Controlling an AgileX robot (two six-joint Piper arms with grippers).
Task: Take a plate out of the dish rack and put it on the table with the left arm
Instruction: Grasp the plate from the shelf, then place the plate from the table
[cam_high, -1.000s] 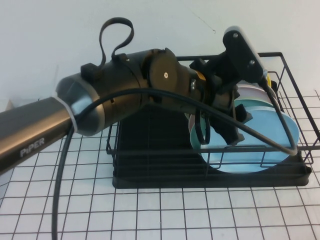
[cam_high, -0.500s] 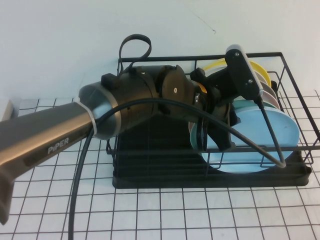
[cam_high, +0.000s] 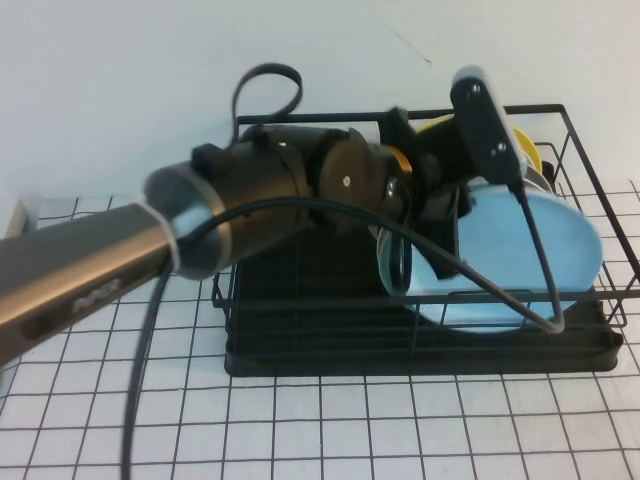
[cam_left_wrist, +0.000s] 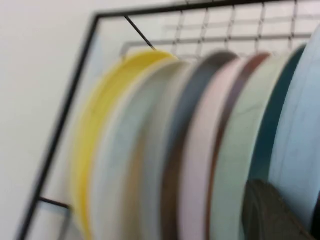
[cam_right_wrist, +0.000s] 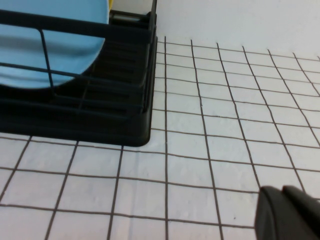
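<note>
Round sky-blue plate (cam_high: 525, 265) standing on edge at the near end of the black wire dish rack (cam_high: 420, 350), clamped by the left gripper (cam_high: 440, 255); lift straight upward, clear of the wires; right gripper (cam_right_wrist: 290, 215) low over the grid-lined table (cam_high: 300, 430), fingers closed.

My high camera looks down at the dish rack (cam_high: 420, 340); my right wrist camera, low over the table (cam_right_wrist: 200, 165), shares its corner

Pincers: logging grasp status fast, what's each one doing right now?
Left pincer: at the plate in the dish rack; gripping it.
Right pincer: low over the table; closed and empty.
</note>
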